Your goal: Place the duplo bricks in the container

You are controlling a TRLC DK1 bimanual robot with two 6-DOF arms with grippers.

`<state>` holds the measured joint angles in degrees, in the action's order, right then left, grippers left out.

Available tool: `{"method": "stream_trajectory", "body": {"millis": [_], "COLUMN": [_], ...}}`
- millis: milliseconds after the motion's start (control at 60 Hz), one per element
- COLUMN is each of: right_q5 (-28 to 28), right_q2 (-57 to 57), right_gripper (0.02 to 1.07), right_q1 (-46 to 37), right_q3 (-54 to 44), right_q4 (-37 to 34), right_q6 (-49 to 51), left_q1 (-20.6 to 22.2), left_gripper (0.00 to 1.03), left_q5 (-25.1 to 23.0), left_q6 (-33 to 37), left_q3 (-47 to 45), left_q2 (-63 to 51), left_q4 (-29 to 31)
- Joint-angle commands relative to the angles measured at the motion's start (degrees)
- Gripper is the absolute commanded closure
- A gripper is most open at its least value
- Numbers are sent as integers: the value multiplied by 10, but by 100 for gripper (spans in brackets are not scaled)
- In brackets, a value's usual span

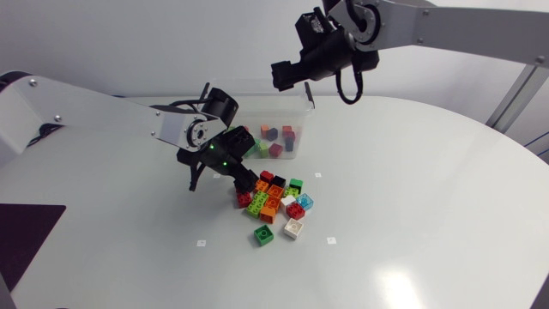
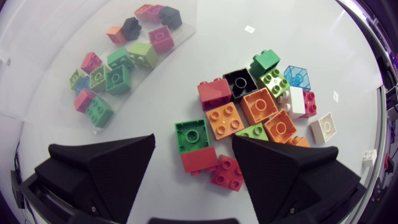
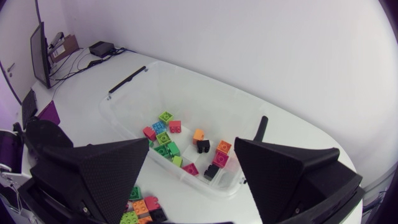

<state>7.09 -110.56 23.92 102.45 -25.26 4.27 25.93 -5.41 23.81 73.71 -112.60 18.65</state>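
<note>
A pile of several duplo bricks (image 1: 274, 202) in red, orange, green, white and blue lies on the table in front of the clear plastic container (image 1: 302, 129). My left gripper (image 1: 243, 182) stands low at the pile's back-left edge. It is open (image 2: 194, 146), with a green brick (image 2: 191, 134) and a red brick (image 2: 199, 160) lying between its fingers, untouched. My right gripper (image 1: 293, 84) hangs above the container, open (image 3: 191, 149) and empty. Several bricks (image 3: 174, 146) lie inside the container (image 3: 118, 115).
A green brick (image 1: 264, 236) and a white brick (image 1: 294, 228) lie a little apart at the front of the pile. A dark mat (image 1: 26, 236) covers the table's left front corner.
</note>
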Motion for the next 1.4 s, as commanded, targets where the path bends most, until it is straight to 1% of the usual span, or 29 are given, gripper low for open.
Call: {"method": "stream_trajectory", "body": {"millis": [0, 67, 100, 267, 283, 317, 367, 400, 433, 450, 517, 567, 583, 617, 700, 817, 917, 967, 1083, 1150, 1383], "right_q5": [-1, 3, 5, 11, 13, 17, 20, 22, 23, 23, 24, 25, 25, 25, 25, 25, 24, 21, 15, 3, -19], "right_q2": [42, 68, 83, 134, 140, 150, 165, 178, 184, 193, 209, 223, 227, 236, 248, 257, 243, 231, 199, 176, 101], "right_gripper": [7, 7, 7, 7, 7, 7, 7, 7, 7, 7, 7, 7, 7, 7, 7, 7, 7, 7, 7, 10, 10], "right_q1": [-9, -14, -17, -28, -30, -31, -31, -31, -31, -31, -27, -25, -24, -21, -19, -18, -11, -5, 3, 11, 36], "right_q3": [-57, -93, -116, -205, -215, -233, -260, -282, -293, -310, -341, -367, -372, -388, -415, -450, -468, -474, -470, -464, -422], "right_q4": [9, 18, 23, 36, 37, 37, 37, 37, 38, 38, 36, 34, 33, 28, 20, 15, 15, 14, 11, 10, 12], "right_q6": [-7, -6, -4, 3, 6, 7, 10, 12, 12, 16, 25, 34, 35, 43, 55, 64, 71, 72, 68, 65, 60], "left_q1": [5, 6, 6, 4, 4, 4, 4, 3, 3, 3, 1, 0, 0, -2, -2, -2, -2, -2, 0, 3, -2], "left_gripper": [20, 20, 22, 23, 26, 28, 29, 33, 35, 39, 47, 56, 61, 67, 68, 68, 69, 70, 70, 70, 70], "left_q5": [9, 17, 19, 22, 22, 22, 22, 22, 22, 22, 22, 22, 22, 22, 22, 22, 22, 22, 22, 22, 22], "left_q6": [-25, -30, -33, -46, -47, -48, -49, -51, -51, -52, -54, -54, -54, -54, -54, -51, -50, -50, -51, -50, -48], "left_q3": [20, 24, 25, 28, 28, 28, 28, 28, 28, 28, 27, 26, 26, 26, 23, 4, -10, -17, -30, -38, -54], "left_q2": [-20, -31, -37, -53, -54, -55, -57, -58, -58, -58, -58, -57, -57, -54, -44, -15, 9, 20, 45, 62, 137], "left_q4": [16, 23, 24, 33, 35, 35, 35, 35, 35, 35, 35, 35, 37, 42, 58, 60, 60, 60, 62, 67, 72]}}
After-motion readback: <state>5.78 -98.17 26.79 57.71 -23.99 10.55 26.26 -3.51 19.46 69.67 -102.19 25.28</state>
